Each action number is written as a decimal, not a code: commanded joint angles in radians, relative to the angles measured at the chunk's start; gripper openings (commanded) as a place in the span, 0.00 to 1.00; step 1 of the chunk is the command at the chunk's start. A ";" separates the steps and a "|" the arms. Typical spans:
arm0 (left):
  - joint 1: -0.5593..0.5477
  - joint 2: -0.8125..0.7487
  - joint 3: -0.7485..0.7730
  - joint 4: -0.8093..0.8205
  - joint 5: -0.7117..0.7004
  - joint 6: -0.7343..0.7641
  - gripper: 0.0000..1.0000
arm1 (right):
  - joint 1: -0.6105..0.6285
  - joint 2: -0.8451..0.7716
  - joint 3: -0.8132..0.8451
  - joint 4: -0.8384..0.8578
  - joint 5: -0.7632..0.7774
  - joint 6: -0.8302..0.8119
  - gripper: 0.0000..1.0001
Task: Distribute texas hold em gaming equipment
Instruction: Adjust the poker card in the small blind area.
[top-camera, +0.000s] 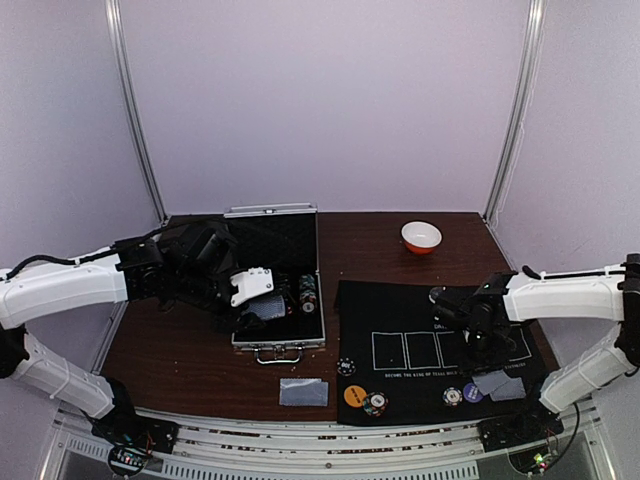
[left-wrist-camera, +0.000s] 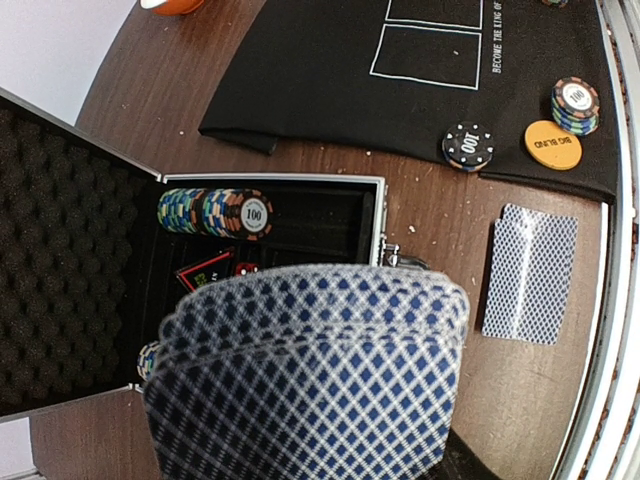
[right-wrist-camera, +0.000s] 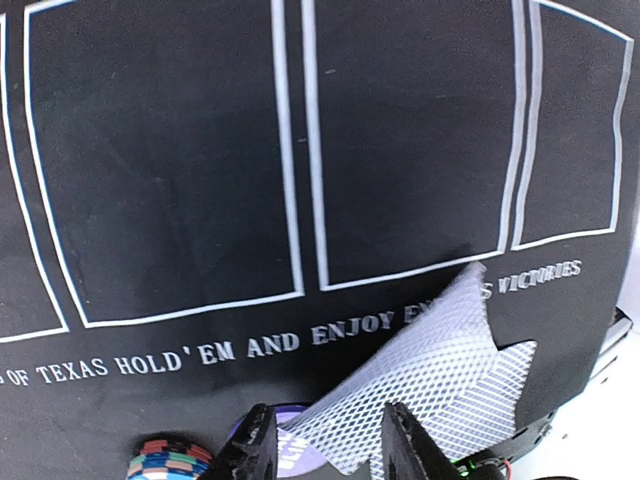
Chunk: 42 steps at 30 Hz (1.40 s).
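My left gripper (top-camera: 255, 298) hovers over the open silver case (top-camera: 277, 346) and is shut on a deck of blue-checked cards (left-wrist-camera: 310, 370), which hides its fingers. Striped chips (left-wrist-camera: 215, 212) lie in a row inside the case. A pair of cards (top-camera: 303, 392) lies on the wood in front. An orange disc (top-camera: 354, 396), a chip stack (top-camera: 375, 404) and a dark disc (top-camera: 346, 367) sit on the mat's near left corner. My right gripper (right-wrist-camera: 330, 440) is low over the mat's near right, jaws part closed on a bent, raised card (right-wrist-camera: 430, 350). Beside it are a purple disc (right-wrist-camera: 295, 448) and a chip stack (right-wrist-camera: 165, 462).
The black mat (top-camera: 400, 310) with white card boxes covers the right half of the table. A white-and-orange bowl (top-camera: 421, 236) stands at the back. The case lid (top-camera: 275, 235) stands open behind the left arm. Another card (right-wrist-camera: 505, 375) lies under the raised one.
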 joint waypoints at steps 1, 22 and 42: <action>0.007 -0.018 0.003 0.036 0.017 0.017 0.52 | -0.003 -0.037 0.006 -0.079 0.074 0.045 0.37; 0.006 -0.049 -0.012 0.043 0.022 0.019 0.52 | -0.149 -0.152 0.063 0.103 0.018 -0.037 0.43; 0.007 -0.056 -0.020 0.053 0.017 0.022 0.52 | -0.371 -0.338 -0.305 0.349 -0.052 0.183 0.00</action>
